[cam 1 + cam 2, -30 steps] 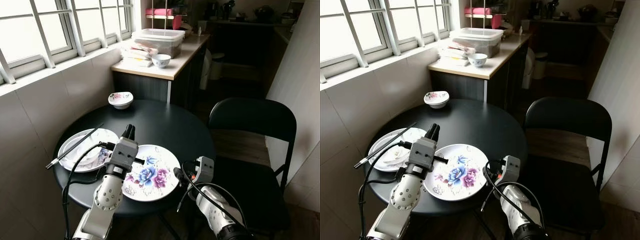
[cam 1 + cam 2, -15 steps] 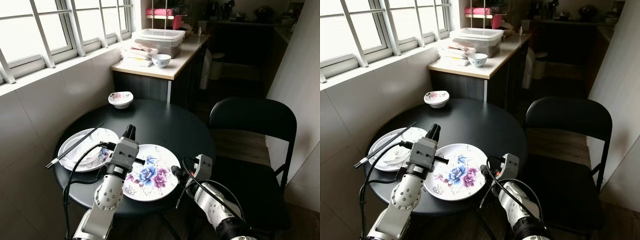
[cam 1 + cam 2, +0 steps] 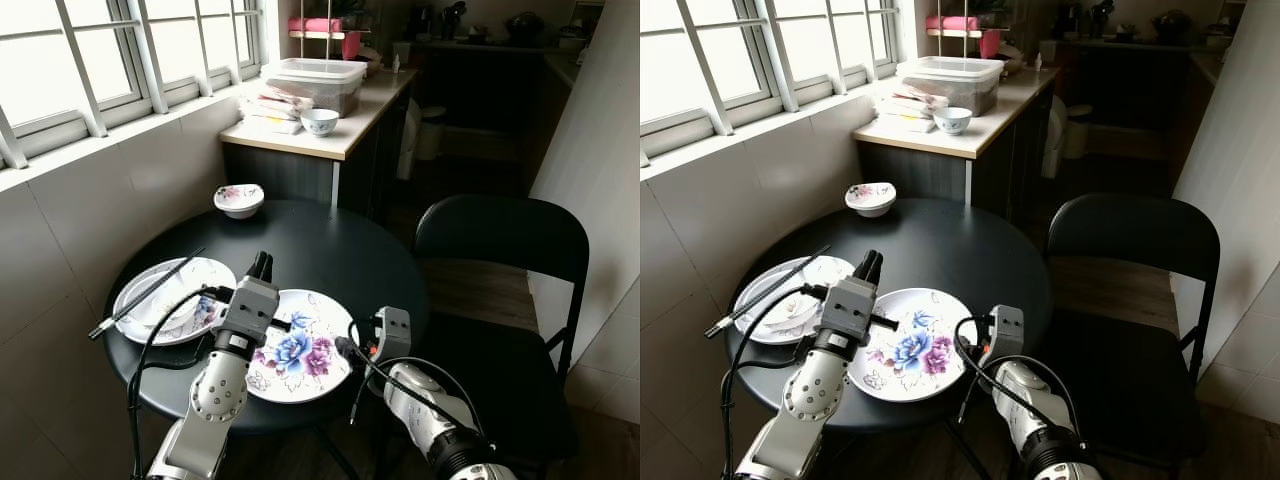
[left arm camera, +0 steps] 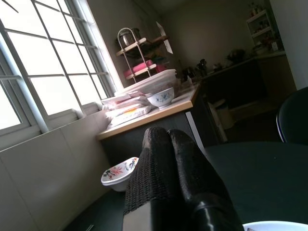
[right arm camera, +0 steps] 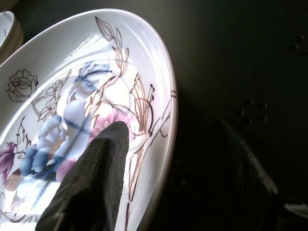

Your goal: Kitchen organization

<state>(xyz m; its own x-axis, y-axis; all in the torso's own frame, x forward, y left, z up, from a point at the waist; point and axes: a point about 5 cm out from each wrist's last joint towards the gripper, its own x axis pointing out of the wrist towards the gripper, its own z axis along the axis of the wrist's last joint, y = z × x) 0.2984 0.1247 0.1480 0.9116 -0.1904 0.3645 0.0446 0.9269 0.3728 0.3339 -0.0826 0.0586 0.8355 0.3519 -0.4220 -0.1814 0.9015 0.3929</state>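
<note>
The right gripper (image 3: 970,352) had moved in to the flower plate (image 3: 908,345) on the round table (image 3: 940,245), fingers spread around its rim. The left gripper (image 3: 263,266) was pressed closed above it.

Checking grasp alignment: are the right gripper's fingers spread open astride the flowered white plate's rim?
Yes: one finger lies over the flowered white plate, the other beyond its rim.

A round black table (image 3: 330,250) is sitting at centre frame. A large flowered plate (image 3: 300,345) is lying near its front edge, a second plate (image 3: 170,300) with chopsticks (image 3: 145,293) at left, and a small flowered bowl (image 3: 240,200) at the far edge.
</note>
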